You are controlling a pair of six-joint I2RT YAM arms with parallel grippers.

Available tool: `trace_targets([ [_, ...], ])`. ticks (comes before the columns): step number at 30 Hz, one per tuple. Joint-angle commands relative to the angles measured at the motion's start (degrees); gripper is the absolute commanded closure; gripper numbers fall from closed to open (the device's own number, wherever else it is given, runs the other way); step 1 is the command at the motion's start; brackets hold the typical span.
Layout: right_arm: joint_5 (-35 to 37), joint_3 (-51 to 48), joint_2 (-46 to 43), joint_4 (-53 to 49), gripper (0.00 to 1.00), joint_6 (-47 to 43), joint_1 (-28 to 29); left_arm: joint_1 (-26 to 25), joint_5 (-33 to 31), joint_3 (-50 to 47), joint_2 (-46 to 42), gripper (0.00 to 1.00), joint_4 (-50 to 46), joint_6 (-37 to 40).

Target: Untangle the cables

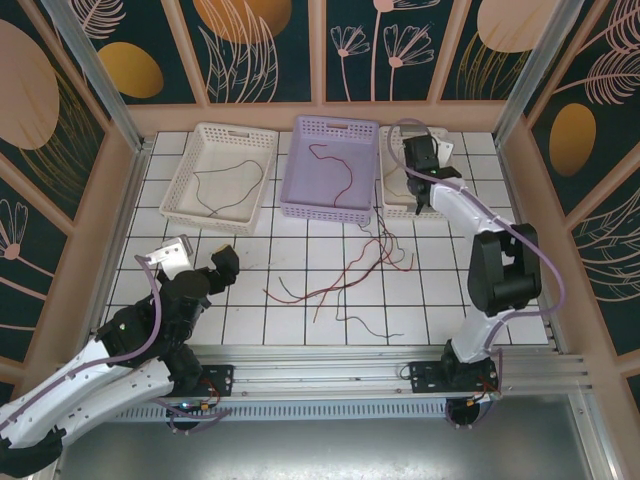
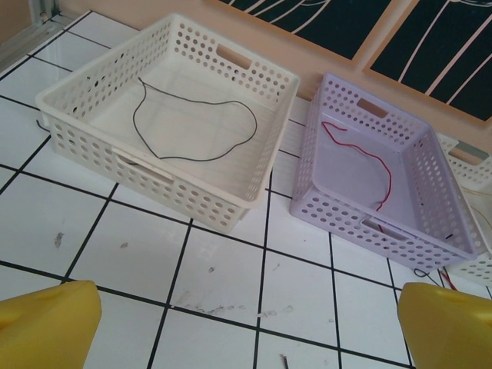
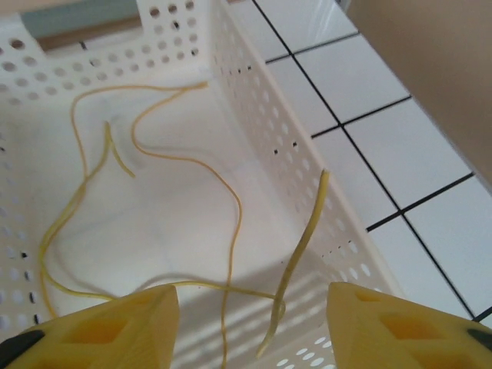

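Several thin red and black cables (image 1: 350, 278) lie tangled on the tiles in front of the baskets. One black cable (image 2: 184, 159) loops inside the left white basket (image 2: 146, 165). A red cable (image 2: 382, 165) lies in the lavender basket (image 2: 369, 223). Yellow cables (image 3: 231, 200) lie in the right white basket (image 3: 261, 131), and one yellow end (image 3: 304, 254) stands up between my right fingers. My right gripper (image 3: 250, 330) hangs open over that basket, holding nothing. My left gripper (image 2: 250, 330) is open above bare tiles, short of the baskets.
The three baskets (image 1: 325, 212) stand in a row at the back of the tiled table. Wooden walls and metal posts close in the sides. The right arm (image 1: 500, 265) reaches along the table's right side. A metal rail (image 1: 400, 360) runs along the near edge.
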Motion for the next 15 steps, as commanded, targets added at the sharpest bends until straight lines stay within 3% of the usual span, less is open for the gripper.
trace_targets([
  [1, -0.64, 2.92, -3.48, -2.29, 0.44, -1.38, 0.93, -0.11, 0.54, -0.33, 0.36, 0.01, 1.04, 0.84],
  [10, -2.66, 2.08, -13.86, -3.04, 0.36, -3.6, 6.34, -0.13, 3.34, -2.37, 0.94, 0.02, 3.36, 0.73],
  [15, -19.27, -5.02, -23.17, -2.99, 0.3, -3.57, 10.56, -0.09, 8.87, -4.96, 6.5, 0.02, 7.6, 1.42],
])
